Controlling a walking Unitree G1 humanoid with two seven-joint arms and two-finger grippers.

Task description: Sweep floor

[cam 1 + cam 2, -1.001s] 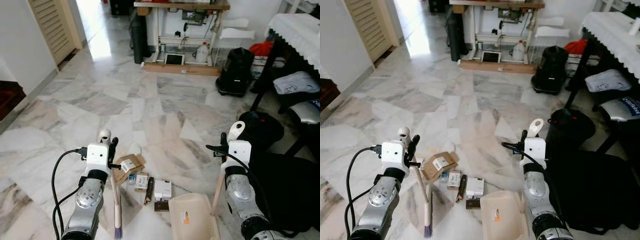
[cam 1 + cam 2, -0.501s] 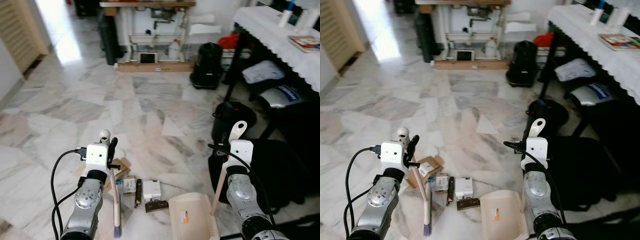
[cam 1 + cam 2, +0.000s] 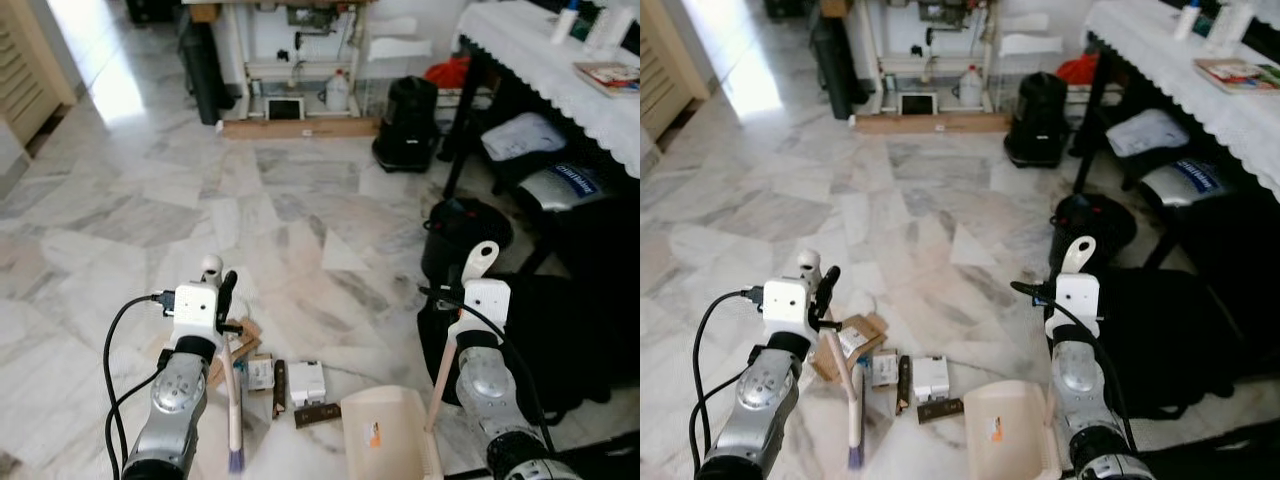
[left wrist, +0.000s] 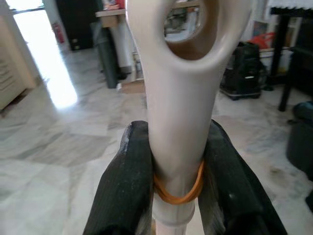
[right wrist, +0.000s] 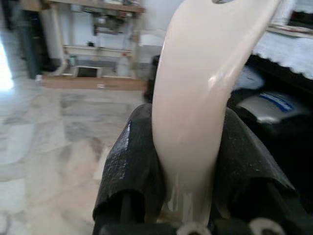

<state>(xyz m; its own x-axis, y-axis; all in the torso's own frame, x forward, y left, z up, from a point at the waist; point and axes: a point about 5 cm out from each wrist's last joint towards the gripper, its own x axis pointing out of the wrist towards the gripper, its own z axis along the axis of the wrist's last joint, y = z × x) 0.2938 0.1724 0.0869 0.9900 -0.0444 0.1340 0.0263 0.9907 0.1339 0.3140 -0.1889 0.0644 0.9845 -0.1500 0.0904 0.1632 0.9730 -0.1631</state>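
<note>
Broom (image 3: 234, 405) is upright in the left end effector (image 4: 175, 186), fingers clamped round its cream handle just under the hanging loop, an orange rubber band right there. Purple-tipped bristles sit on the marble floor (image 3: 300, 200) just beside the litter (image 3: 285, 378): a brown cardboard piece, small white boxes, a dark strip. The right end effector (image 5: 188, 161) is clamped on the handle of the cream dustpan (image 3: 385, 435), which rests on the floor near the boxes. Looks like a turn of the whole body to me, not sweeping yet. Next move probably needs the bristles dragged across the pile toward the pan's mouth.
</note>
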